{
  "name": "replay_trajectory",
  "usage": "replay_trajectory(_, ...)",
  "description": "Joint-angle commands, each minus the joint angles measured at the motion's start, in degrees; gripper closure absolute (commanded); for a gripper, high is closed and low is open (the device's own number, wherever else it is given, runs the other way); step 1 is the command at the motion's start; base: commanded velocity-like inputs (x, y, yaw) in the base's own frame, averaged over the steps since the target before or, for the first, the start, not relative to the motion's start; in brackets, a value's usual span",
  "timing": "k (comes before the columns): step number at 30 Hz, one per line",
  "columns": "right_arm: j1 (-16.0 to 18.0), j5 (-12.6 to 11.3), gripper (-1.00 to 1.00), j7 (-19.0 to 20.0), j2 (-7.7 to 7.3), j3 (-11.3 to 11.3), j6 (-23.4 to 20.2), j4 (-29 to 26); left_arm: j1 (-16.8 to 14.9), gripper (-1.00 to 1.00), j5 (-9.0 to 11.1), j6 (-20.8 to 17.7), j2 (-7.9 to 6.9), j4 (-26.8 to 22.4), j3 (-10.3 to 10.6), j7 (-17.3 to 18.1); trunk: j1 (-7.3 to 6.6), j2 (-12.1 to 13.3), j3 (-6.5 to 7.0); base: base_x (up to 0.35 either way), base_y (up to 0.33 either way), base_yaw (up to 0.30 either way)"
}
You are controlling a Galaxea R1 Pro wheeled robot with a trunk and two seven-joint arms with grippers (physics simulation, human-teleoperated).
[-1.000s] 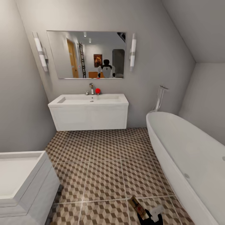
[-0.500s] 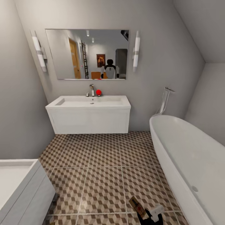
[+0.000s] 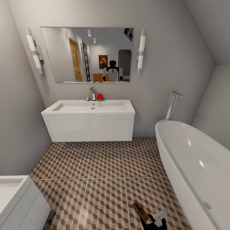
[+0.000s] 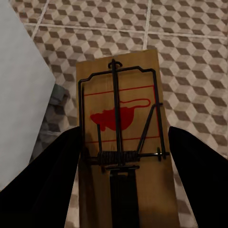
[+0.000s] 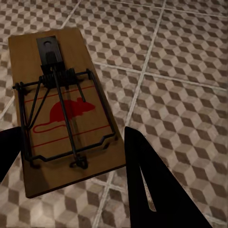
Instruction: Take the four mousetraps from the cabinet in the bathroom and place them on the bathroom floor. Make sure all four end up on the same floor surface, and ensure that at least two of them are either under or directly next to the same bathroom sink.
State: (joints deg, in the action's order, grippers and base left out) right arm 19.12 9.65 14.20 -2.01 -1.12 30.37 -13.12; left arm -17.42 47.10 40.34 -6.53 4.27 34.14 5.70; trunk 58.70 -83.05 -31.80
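Two mousetraps are with me, one in each hand, and I am looking into a bathroom. Biggest is the bathroom floor (image 3: 105, 166), with its brown, beige and white cube tiles. On my right is a long white bathtub (image 3: 195, 166). Straight ahead against the far wall is the sink (image 3: 89, 107), white and wide, on a white hanging box with a plain front. A chrome faucet (image 3: 92, 93) stands at its back, with a small red thing (image 3: 100, 95) just beside it. A big mirror (image 3: 87, 54) hangs above. My left hand (image 4: 121, 190) is clenched on the left mousetrap (image 4: 121, 128), a dark finger on each side of the brown board, over the tiles. My right hand (image 5: 76, 156) grasps the right mousetrap (image 5: 61, 104) the same way. From my head I see one trap (image 3: 141, 211) low down, near the tub, above the floor.
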Motion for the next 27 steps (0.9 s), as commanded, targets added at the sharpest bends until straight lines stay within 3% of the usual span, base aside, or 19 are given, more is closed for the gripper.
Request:
replay_trajectory(1, 0.0, 0.0, 1.00, 0.5, -0.01, -0.2, 0.1, 0.0, -0.1, 1.00, 0.6, 0.2, 0.03, 0.2, 0.2, 0.6, 0.03, 0.0, -0.05, 0.300, 0.000, 0.000)
replay_trajectory(27, 0.0, 0.0, 1.00, 0.5, -0.11, -0.2, 0.1, 0.0, -0.1, 1.00, 0.6, 0.2, 0.03, 0.2, 0.2, 0.6, 0.03, 0.0, -0.05, 0.300, 0.000, 0.000)
